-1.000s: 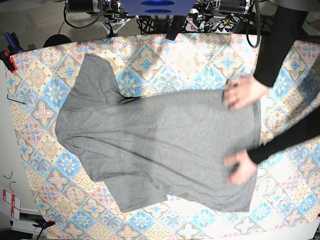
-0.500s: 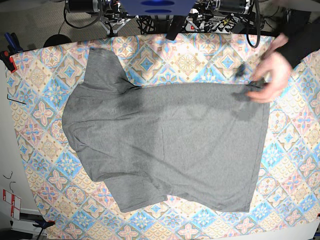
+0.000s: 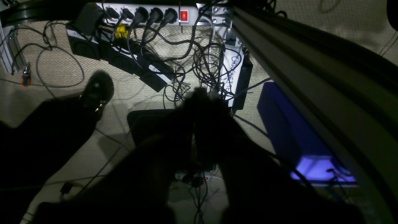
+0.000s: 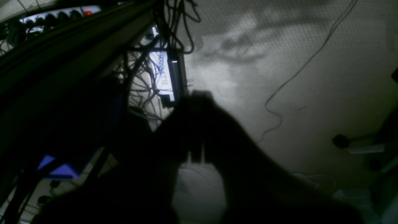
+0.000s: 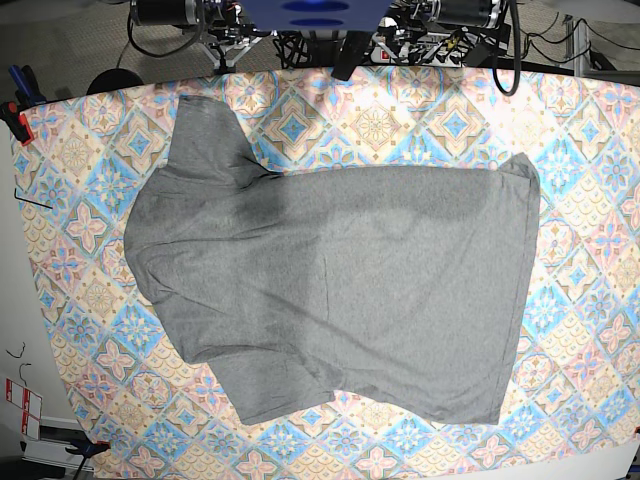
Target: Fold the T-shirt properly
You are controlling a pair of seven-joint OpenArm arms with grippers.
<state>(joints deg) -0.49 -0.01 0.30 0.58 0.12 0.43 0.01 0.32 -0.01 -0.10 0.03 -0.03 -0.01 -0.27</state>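
- The cloth (image 5: 590, 130), a patterned pastel tablecloth, covers the whole table in the base view.
- The shirt (image 5: 330, 300) lies flat and spread out on it, sideways: hem toward that view's right, shoulders and sleeves toward its left. One sleeve (image 5: 205, 135) points to the far edge, the other (image 5: 265, 385) to the near edge.
- Progress, as I judge it: no fold has been made. The body shows as one layer with a few soft creases, and the hem's far corner (image 5: 520, 168) is slightly turned up. All the folding is left: sleeves in, sides over, then the body doubled.
- Neither arm reaches over the shirt; in the base view only dark hardware shows at the table's far edge.
- Both wrist cameras look down at floor, cables and a power strip (image 3: 149, 14), so the arms seem parked behind the table.
- The left gripper (image 3: 199, 102) is a dark silhouette, fingers together, holding nothing.
- The right gripper (image 4: 197, 107) is the same: fingers together, empty.
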